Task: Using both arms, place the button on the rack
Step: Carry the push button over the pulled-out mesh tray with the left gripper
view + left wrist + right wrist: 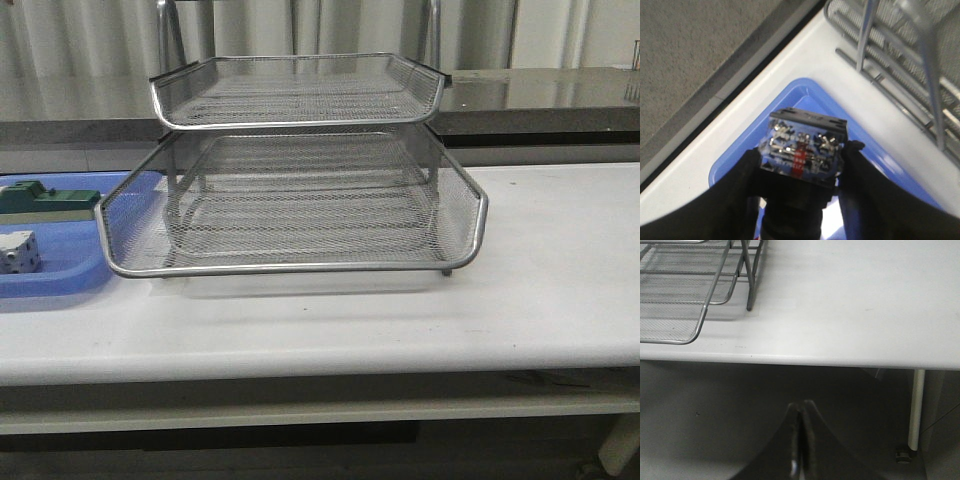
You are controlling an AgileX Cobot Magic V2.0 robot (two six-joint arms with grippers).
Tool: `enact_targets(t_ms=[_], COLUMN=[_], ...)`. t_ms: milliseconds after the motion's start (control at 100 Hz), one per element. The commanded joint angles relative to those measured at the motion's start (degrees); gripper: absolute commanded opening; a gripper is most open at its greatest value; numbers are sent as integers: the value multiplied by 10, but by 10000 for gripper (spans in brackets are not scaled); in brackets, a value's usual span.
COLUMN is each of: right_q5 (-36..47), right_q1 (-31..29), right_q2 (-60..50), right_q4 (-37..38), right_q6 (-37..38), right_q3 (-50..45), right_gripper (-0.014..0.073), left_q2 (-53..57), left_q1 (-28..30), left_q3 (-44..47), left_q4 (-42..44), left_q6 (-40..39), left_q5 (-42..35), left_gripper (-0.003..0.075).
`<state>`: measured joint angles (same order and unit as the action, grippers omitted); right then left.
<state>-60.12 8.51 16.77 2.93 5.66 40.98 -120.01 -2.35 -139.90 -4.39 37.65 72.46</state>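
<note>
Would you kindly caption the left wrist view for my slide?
Left hand grips the black-bodied push-button switch above the flat blue plastic tray.

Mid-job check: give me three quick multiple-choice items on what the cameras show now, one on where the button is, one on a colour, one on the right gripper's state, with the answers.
1. Where is the button?
A. On the top tier of the rack
B. Held in the left gripper above the blue tray
C. Lying on the white table

2. What colour is the flat tray beside the rack?
A. Blue
B. Red
C. Yellow

3. How does the right gripper stand?
A. Shut on the button
B. Wide open over the rack
C. Shut and empty, off the table's front edge

Answers:
1 B: the left wrist view shows the left gripper clamping the button's body, with the tray below.
2 A: the front view shows it blue.
3 C: the right wrist view shows the fingers pressed together with nothing between them.
</note>
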Motion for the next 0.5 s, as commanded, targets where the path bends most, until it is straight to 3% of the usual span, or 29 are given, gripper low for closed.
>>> enact_targets(t_ms=[0, 240, 490], right_q5=[37, 37, 37], right_q1=[0, 0, 0], right_q2=[7, 7, 7], right_q4=[7, 7, 7], right_q6=[-1, -1, -1], right_q3=[17, 17, 17], right_gripper=[-71, -71, -71], left_q2=[75, 160, 214], left_q1=[-2, -44, -135], left_q3=[0, 79, 178], left_q4=[-35, -35, -35], left_q6=[-6, -3, 5], left_q5=[3, 3, 3], left_gripper=[60, 60, 60])
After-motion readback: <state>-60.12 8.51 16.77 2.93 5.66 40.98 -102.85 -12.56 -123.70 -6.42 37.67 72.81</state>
